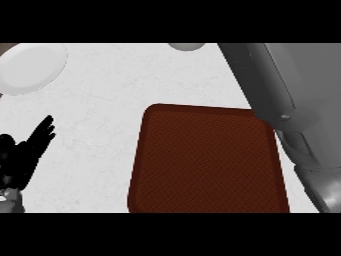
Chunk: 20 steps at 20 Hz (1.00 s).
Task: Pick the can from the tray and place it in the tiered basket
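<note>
A dark red tray (206,160) lies on the white counter at the lower middle, and I see no can on it. My right forearm (298,100) crosses the right side of the view, rising from the lower right toward the top edge; its hand is out of view past the top. My left hand (21,155) rests at the lower left with its fingers straight and pointing up, holding nothing. Neither the can nor the tiered basket shows anywhere.
A white plate (27,68) sits at the upper left near the counter's edge. Part of a white round object (186,46) shows at the top middle. Dark floor borders the counter on the far left.
</note>
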Each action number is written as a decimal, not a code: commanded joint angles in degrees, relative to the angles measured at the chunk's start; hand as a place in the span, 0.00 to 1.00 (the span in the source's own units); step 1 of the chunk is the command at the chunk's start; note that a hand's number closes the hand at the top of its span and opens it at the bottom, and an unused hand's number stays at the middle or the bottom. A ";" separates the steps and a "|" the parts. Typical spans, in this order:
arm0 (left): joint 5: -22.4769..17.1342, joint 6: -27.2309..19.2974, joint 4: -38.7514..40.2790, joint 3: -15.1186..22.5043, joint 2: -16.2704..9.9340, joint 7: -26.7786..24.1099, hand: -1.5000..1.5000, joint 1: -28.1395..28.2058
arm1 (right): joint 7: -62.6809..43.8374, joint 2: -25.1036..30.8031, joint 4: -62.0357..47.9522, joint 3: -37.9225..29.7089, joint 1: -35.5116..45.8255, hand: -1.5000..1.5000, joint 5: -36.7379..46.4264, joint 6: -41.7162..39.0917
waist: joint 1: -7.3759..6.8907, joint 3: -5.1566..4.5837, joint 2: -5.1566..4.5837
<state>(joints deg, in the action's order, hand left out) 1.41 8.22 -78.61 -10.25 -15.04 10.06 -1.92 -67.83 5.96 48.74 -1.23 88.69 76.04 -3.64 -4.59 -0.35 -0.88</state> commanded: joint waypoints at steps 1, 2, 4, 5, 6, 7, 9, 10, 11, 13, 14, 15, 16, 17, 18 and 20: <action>-0.86 0.63 -0.42 -0.76 -0.16 -0.97 0.50 1.50 | -8.34 1.47 -6.79 -4.05 5.48 1.00 2.66 5.17 | 0.27 0.15 -0.15; -1.45 1.68 0.22 -0.87 -0.49 -0.85 0.50 1.79 | -5.08 3.86 -8.72 -5.61 6.09 1.00 2.17 5.50 | 0.31 0.15 -0.34; -1.12 1.04 0.38 -1.39 -0.84 -0.78 0.50 1.36 | -3.79 4.61 -12.08 -6.52 7.38 1.00 3.23 5.67 | 0.80 0.17 -0.25; 0.20 -0.76 -0.38 -0.03 0.37 0.78 0.50 -0.92 | -1.33 6.56 -13.94 -6.97 6.52 1.00 4.02 8.14 | 0.64 0.18 -0.73; 0.01 0.19 -0.49 -0.37 -0.30 -0.79 0.50 0.53 | -0.15 7.16 -15.40 -7.54 6.24 1.00 4.29 9.42 | 0.49 0.18 -0.63; -0.08 -0.10 -0.47 0.02 0.13 0.80 0.50 -1.12 | 2.25 9.55 -16.74 -8.39 7.12 1.00 4.21 9.00 | 0.62 0.19 -0.79; -0.49 0.22 -0.81 -0.40 -0.06 0.65 0.50 -0.16 | 5.61 12.24 -18.93 -9.32 6.92 1.00 4.48 10.52 | 0.71 0.24 -0.64; -1.22 1.19 0.21 -1.69 -1.19 -0.96 0.50 0.54 | 5.63 12.49 -20.62 -9.69 6.96 1.00 4.78 10.83 | 0.61 0.21 -0.63; -0.74 0.21 1.03 -1.16 0.09 -1.84 0.50 -0.25 | 7.64 13.38 -20.82 -10.51 5.63 1.00 4.37 14.35 | 0.66 0.21 -0.90; -0.70 0.29 0.39 -0.61 -0.06 0.58 0.50 -1.65 | 9.69 13.62 -16.75 -13.87 5.32 1.00 1.28 21.70 | 0.61 0.36 -1.14; -0.17 0.17 1.24 -0.96 -0.33 -1.18 0.50 -0.45 | 9.89 13.06 -18.09 -14.65 6.39 1.00 0.79 22.03 | 0.37 0.28 -0.93; -0.86 0.74 -1.54 -0.39 0.08 0.18 0.50 0.67 | 12.75 16.22 -19.01 -15.86 5.91 1.00 0.14 22.61 | 0.10 0.36 -0.77; -0.58 0.61 1.35 -1.32 -0.63 -1.44 0.50 -0.51 | 13.43 15.55 -20.21 -16.66 5.50 1.00 -0.47 24.99 | 0.09 0.27 -1.19; -1.03 1.96 0.39 -1.02 -0.85 -1.85 0.50 1.41 | 14.51 16.44 -21.04 -16.94 5.31 1.00 -0.54 25.46 | 0.49 0.29 -0.68; -0.84 1.27 -0.37 -0.99 -0.77 -0.68 0.50 0.74 | 15.47 16.67 -22.76 -17.17 4.78 1.00 -0.29 27.52 | -0.23 0.30 -1.05; -1.26 1.68 -0.35 -1.88 -1.73 -1.21 0.50 0.26 | 18.61 19.55 -24.55 -18.88 4.41 1.00 -1.64 28.06 | 0.02 0.31 -1.04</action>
<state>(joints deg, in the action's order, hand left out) 0.62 9.19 -78.74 -11.24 -15.64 9.35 -1.64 -52.67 22.33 27.32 -17.44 94.11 76.04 18.98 -4.37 -0.07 -1.77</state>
